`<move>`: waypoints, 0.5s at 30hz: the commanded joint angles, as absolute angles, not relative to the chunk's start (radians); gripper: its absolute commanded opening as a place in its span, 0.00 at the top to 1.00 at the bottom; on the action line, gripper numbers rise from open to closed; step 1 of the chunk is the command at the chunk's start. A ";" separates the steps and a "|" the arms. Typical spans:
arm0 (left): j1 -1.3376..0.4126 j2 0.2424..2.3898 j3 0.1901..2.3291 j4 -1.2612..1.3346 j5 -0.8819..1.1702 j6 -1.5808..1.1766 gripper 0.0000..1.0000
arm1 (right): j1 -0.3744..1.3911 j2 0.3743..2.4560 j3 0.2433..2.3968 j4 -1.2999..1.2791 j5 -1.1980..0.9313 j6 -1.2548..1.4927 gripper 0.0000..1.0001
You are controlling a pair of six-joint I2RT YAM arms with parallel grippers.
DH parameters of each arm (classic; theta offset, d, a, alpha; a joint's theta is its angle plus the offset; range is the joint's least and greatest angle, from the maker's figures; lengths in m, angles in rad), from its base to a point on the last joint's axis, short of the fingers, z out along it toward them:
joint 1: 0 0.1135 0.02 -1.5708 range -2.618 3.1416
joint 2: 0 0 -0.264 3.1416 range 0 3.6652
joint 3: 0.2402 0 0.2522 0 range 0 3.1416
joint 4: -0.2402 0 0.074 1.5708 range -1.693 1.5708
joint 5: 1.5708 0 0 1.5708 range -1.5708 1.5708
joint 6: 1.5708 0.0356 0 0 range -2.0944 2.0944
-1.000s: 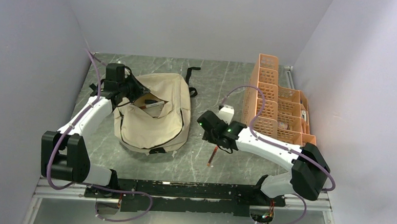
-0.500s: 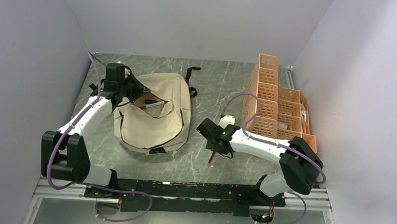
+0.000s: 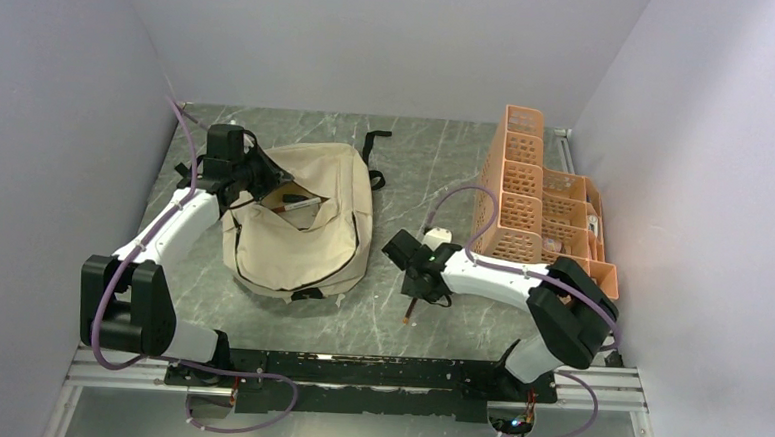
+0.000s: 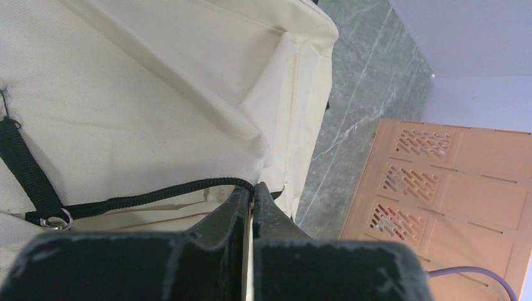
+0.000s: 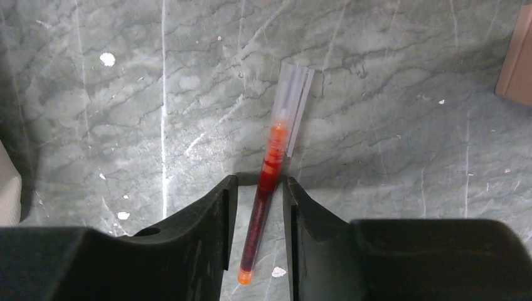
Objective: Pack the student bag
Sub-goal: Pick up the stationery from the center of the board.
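The beige student bag (image 3: 302, 236) lies on the left of the table with its top unzipped and items showing inside. My left gripper (image 3: 256, 179) is shut on the bag's opening edge by the black zipper line, seen close in the left wrist view (image 4: 254, 188) against the beige fabric (image 4: 157, 94). A red pen with a clear cap (image 3: 411, 308) lies on the table right of the bag. My right gripper (image 3: 416, 280) is low over it. In the right wrist view the pen (image 5: 271, 164) lies between the fingers of the open gripper (image 5: 258, 185), with small gaps on both sides.
An orange perforated organizer (image 3: 537, 201) with small items stands along the right side; it also shows in the left wrist view (image 4: 439, 182). The bag's black straps (image 3: 374, 153) trail towards the back. The table surface is grey marble.
My right gripper has moved towards the near edge and down over the red pen, so its fingers now straddle it. The left gripper and bag have not moved.
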State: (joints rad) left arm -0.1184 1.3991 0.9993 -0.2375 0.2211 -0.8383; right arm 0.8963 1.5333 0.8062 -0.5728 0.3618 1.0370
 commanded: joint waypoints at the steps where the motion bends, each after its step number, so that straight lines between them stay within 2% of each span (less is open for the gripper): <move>1: -0.109 1.387 0.987 -0.209 0.231 -0.848 0.95 | 0.876 1.549 0.761 -0.540 0.337 1.036 0.67; 5: -0.109 1.407 0.997 -0.210 0.240 -0.847 0.95 | 0.866 1.556 0.752 -0.528 0.334 1.026 0.73; 11: -0.110 1.418 0.991 -0.192 0.247 -0.848 0.95 | 0.864 1.558 0.760 -0.505 0.356 0.989 0.99; 15: -0.109 1.431 1.008 -0.198 0.247 -0.839 0.95 | 0.863 1.549 0.781 -0.494 0.371 0.958 1.00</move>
